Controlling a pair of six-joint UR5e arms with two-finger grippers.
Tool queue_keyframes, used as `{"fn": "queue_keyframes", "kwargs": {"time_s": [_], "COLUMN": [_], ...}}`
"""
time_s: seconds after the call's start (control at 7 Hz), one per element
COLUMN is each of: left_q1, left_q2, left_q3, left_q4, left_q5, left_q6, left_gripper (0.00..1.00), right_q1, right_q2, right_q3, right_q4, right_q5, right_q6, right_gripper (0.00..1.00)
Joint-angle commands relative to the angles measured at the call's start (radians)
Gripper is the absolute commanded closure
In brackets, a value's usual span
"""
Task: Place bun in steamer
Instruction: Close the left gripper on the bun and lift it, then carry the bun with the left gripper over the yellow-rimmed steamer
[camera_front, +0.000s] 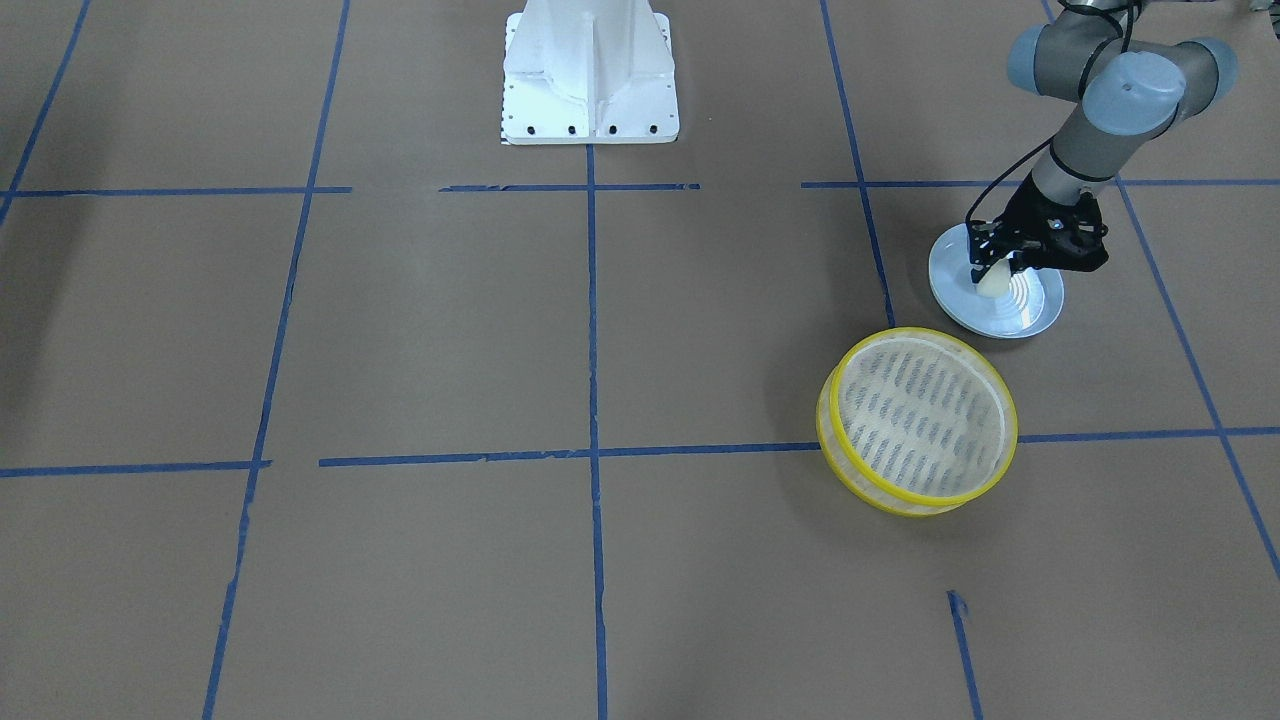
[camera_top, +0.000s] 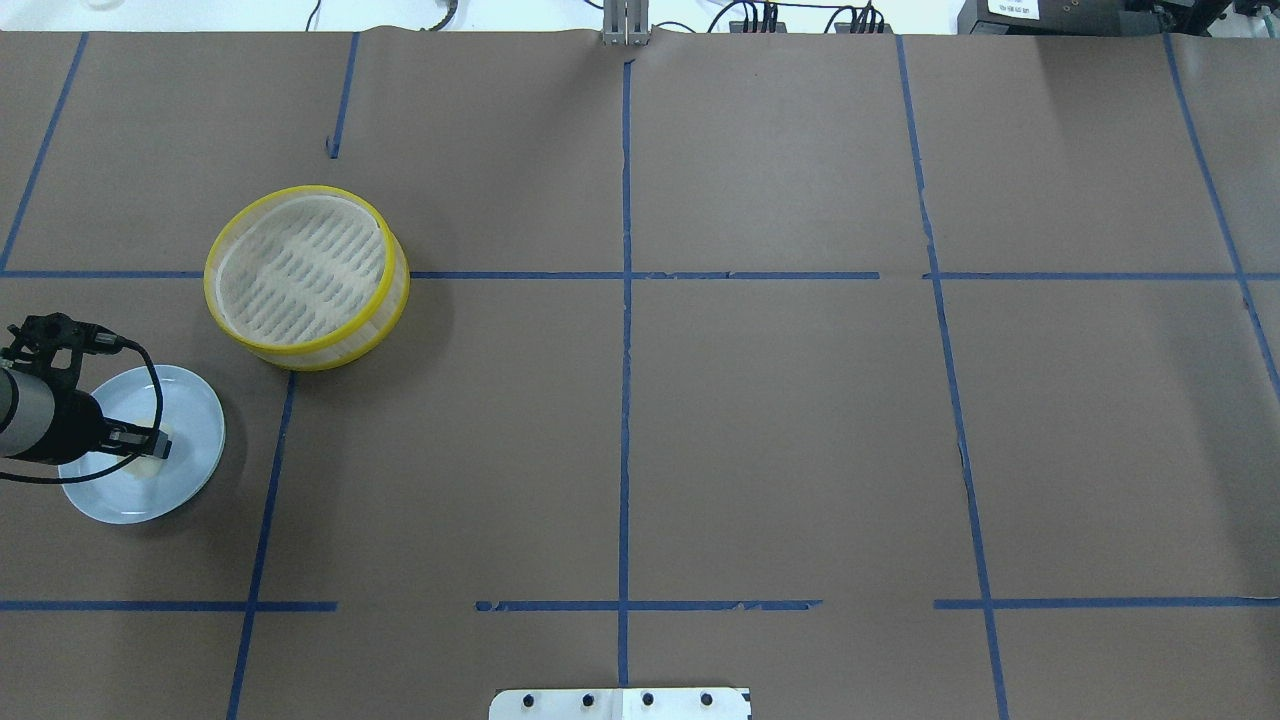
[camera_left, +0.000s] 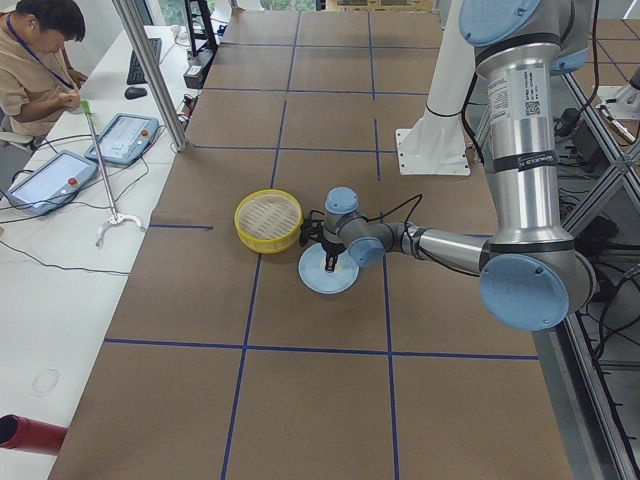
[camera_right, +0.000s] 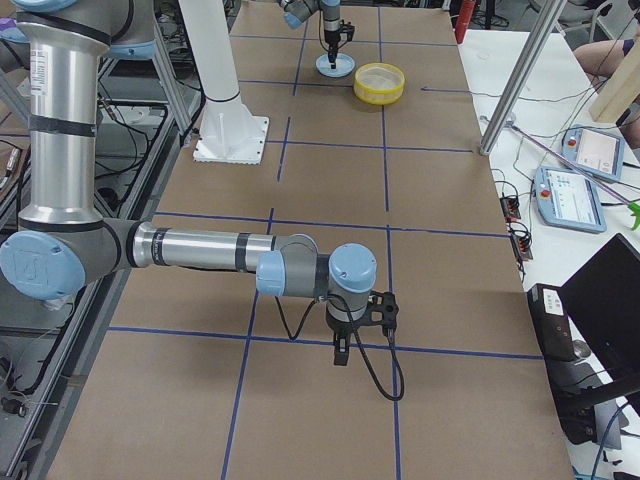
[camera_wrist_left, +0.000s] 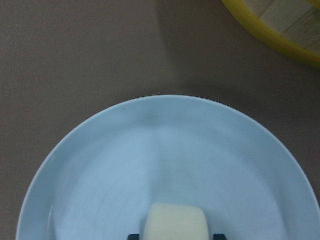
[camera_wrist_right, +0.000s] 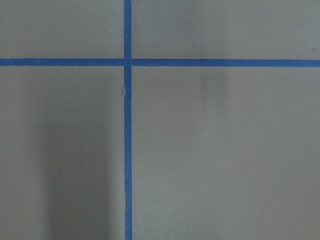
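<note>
The cream-white bun (camera_front: 993, 281) lies at the middle of a pale blue plate (camera_front: 1030, 310). My left gripper (camera_front: 990, 268) points down onto the plate, its jaws closing on the bun's two sides. In the left wrist view the bun (camera_wrist_left: 176, 222) sits between the black fingertips at the bottom edge. The yellow-rimmed steamer (camera_front: 880, 490) stands empty beside the plate, toward the table's far side in the overhead view (camera_top: 300, 350). My right gripper (camera_right: 341, 352) hangs low over bare table far off, seen only in the right side view; I cannot tell if it is open.
The table is covered in brown paper with blue tape lines (camera_top: 626, 400). The white robot base (camera_front: 590, 90) stands at the middle of the near edge. An operator (camera_left: 35, 60) sits at a side desk with tablets (camera_left: 125, 137).
</note>
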Motion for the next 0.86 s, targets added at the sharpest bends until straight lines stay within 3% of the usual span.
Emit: {"fn": "queue_keyframes", "kwargs": {"time_s": [0.0, 0.29, 0.43, 0.57, 0.71], "left_q1": [-0.012, -0.16, -0.174, -0.185, -0.2], "left_q2": [0.009, -0.039, -0.122, -0.262, -0.39], "left_q3": [-0.056, -0.118, -0.106, -0.057, 0.035], "left_q4": [0.0, 0.002, 0.043, 0.171, 0.233], "left_q5": [-0.009, -0.02, -0.02, -0.018, -0.017], "left_q6": [0.0, 0.0, -0.003, -0.004, -0.006], "left_gripper": [0.69, 0.68, 0.69, 0.69, 0.69], "right_q1": [0.0, 0.0, 0.0, 0.0, 0.0], "right_q2": [0.0, 0.0, 0.0, 0.0, 0.0], "right_q3": [0.0, 0.0, 0.0, 0.0, 0.0], "right_q4": [0.0, 0.0, 0.0, 0.0, 0.0], "right_q5": [0.0, 0.0, 0.0, 0.0, 0.0], "right_q6": [0.0, 0.0, 0.0, 0.0, 0.0], "right_gripper": [0.0, 0.0, 0.0, 0.0, 0.0]}}
